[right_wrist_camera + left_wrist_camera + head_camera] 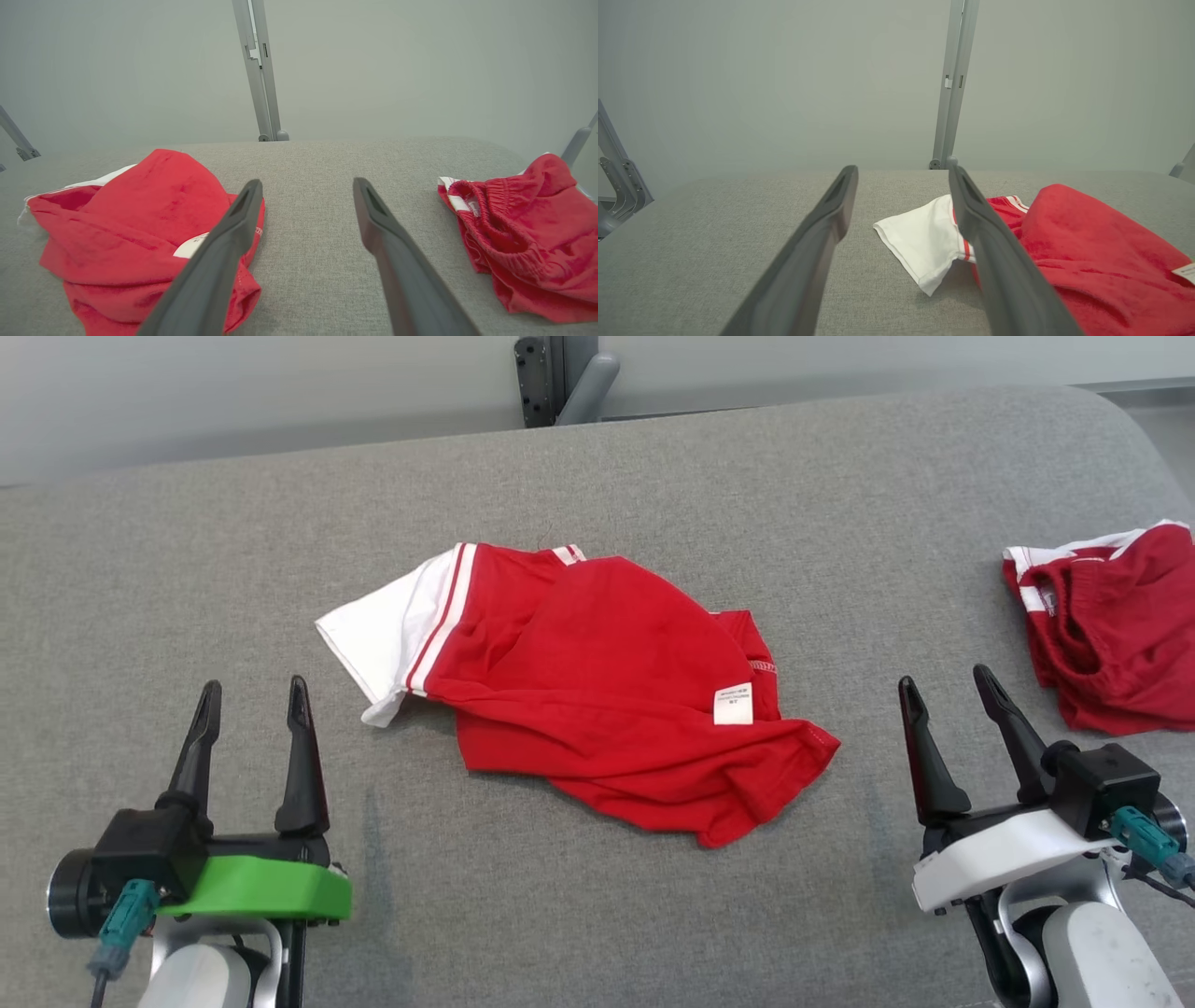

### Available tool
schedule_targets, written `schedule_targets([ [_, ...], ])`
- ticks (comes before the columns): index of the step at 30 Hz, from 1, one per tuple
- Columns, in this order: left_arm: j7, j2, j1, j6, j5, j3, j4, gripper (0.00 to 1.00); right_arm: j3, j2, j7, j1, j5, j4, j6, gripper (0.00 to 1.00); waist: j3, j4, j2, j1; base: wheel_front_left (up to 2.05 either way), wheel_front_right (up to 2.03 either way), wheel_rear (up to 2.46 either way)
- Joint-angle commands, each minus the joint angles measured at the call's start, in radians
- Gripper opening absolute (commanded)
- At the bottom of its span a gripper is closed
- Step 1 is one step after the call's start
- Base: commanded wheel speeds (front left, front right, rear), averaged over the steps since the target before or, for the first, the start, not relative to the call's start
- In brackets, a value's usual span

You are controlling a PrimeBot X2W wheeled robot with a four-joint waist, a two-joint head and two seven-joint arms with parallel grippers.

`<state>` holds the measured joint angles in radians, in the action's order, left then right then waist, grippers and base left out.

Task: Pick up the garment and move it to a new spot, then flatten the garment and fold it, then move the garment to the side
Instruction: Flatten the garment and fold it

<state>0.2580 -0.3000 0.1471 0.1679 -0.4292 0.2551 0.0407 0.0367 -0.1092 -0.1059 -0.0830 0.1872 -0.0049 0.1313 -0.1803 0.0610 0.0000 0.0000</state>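
lying crumpled near the middle of the grey padded surface (187,551), the red garment (597,681) sat between the two grippers and a little ahead of both. the left gripper (256,684) rested at the lower left of the head view with its dark fingers spread wide and nothing between them. the right gripper (944,676) rested at the lower right, likewise spread wide and empty. neither touched the cloth.

the garment's long axis ran on a slant across the head view, from its white sleeve (387,635) at the far left end down to a bunched red hem (784,775) at the near right end. that put the sleeve ahead of the left gripper and to its inner side. the left wrist view bore this out, with the sleeve lying just past the fingertips, off toward the inner finger. the hem lay inward of the right gripper, alongside its fingers rather than beyond their tips. in the right wrist view the cloth sat off to the left, partly behind one finger.

each arm was about equally close to its own end, so i judged the pick-up not yet begun and open to either arm reaching inward. a second red garment (1111,625) lay well apart from the first, ahead and outward of the right gripper, and could be mistaken for the target.
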Motion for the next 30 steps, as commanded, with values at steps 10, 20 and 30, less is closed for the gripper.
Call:
schedule_targets([
  [10, -0.004, 0.003, -0.103, -0.016, -0.031, 0.009, -0.005, 1.0, 0.006, -0.007, 0.024, 0.07, -0.008, -0.014, -0.001, 1.0, 0.091, -0.006, 0.0, 0.0, 0.0, 0.0, 0.0],
  [20, -0.03, -0.008, -0.119, -0.012, -0.041, 0.022, -0.015, 1.0, 0.0, 0.004, 0.032, 0.098, -0.002, -0.027, -0.001, 1.0, 0.105, -0.003, 0.0, 0.0, 0.0, 0.0, 0.0],
  [30, -0.04, -0.008, -0.107, -0.009, -0.049, 0.028, -0.013, 1.0, -0.002, 0.01, 0.037, 0.092, -0.003, -0.033, -0.001, 1.0, 0.104, -0.004, 0.0, 0.0, 0.0, 0.0, 0.0],
])
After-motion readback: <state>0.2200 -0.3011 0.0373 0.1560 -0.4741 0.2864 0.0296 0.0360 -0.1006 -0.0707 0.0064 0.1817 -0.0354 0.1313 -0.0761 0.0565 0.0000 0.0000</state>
